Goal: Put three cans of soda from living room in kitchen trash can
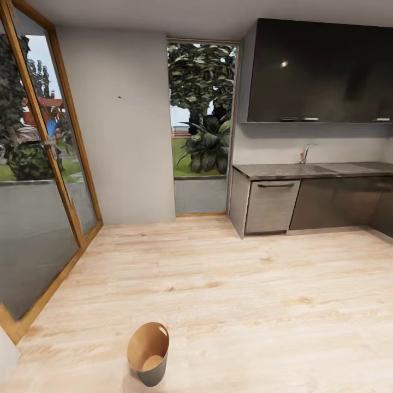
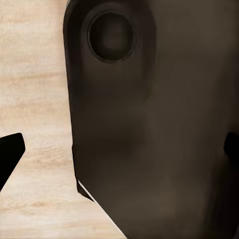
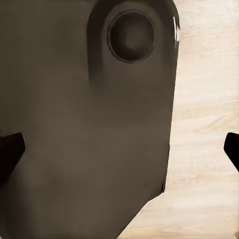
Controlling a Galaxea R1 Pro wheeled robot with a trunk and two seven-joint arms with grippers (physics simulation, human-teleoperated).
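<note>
Grey tapered bin with a tan-brown inside (image 1: 148, 353) stands on the pale wood floor (image 1: 234, 295) at six o'clock; both grippers' fingertips (image 2: 9, 154) (image 3: 10, 149) sit wide apart, holding nothing.

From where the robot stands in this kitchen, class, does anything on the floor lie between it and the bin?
Nothing visible does. The bin stands on bare pale wood floor close in front of the robot, toward its left. The glass door is off to the left, the cabinets far right. No cans are visible.
</note>
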